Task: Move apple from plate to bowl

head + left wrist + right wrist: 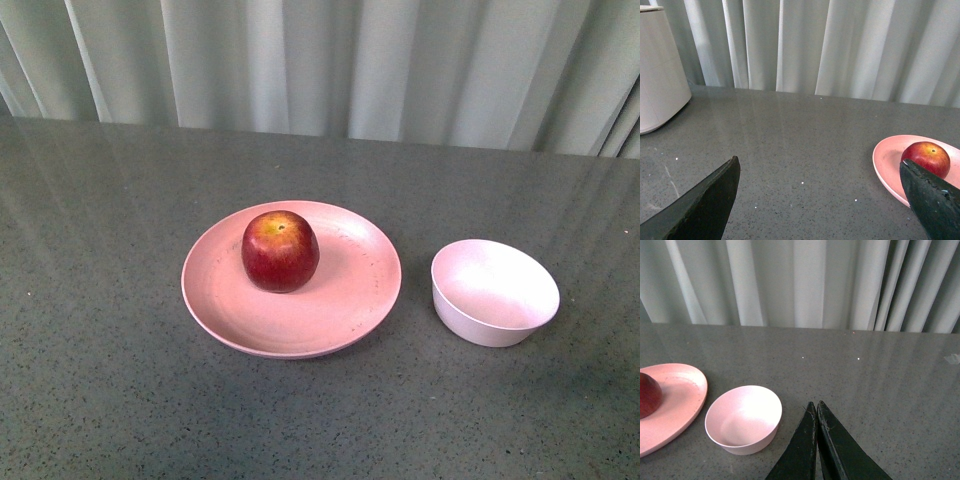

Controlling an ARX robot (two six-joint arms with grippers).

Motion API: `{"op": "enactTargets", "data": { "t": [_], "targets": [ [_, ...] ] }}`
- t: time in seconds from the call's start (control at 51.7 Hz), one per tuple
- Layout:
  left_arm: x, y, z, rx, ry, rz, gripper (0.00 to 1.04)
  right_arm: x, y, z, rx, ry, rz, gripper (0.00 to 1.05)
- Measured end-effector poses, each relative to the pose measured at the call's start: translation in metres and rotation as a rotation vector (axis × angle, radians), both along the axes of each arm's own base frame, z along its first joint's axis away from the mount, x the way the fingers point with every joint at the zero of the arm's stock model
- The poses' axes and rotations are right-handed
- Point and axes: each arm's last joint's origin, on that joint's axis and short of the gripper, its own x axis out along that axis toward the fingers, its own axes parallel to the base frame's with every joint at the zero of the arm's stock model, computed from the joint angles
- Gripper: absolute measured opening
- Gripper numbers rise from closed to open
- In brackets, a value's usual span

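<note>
Apple [280, 250] on plate [350, 292], bowl [480, 328] just beside plate, white container [660, 70] well apart

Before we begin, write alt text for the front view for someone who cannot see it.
A dark-red apple sits on a wide pink plate on a grey table; an empty pale bowl stands apart to its right. Pale curtains hang behind.

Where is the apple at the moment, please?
In the front view the apple sits on the pink plate, left of the plate's centre; the small empty bowl stands apart to the plate's right.
</note>
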Motion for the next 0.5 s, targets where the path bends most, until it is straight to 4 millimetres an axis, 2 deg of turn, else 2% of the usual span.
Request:
{"op": "enactTargets", "data": {
  "t": [0.503],
  "targets": [
    [0.000, 0.000, 0.000, 0.000, 0.000, 0.000, 0.96, -0.024, 0.000, 0.010, 0.000, -0.032, 0.000, 0.02]
  ]
}}
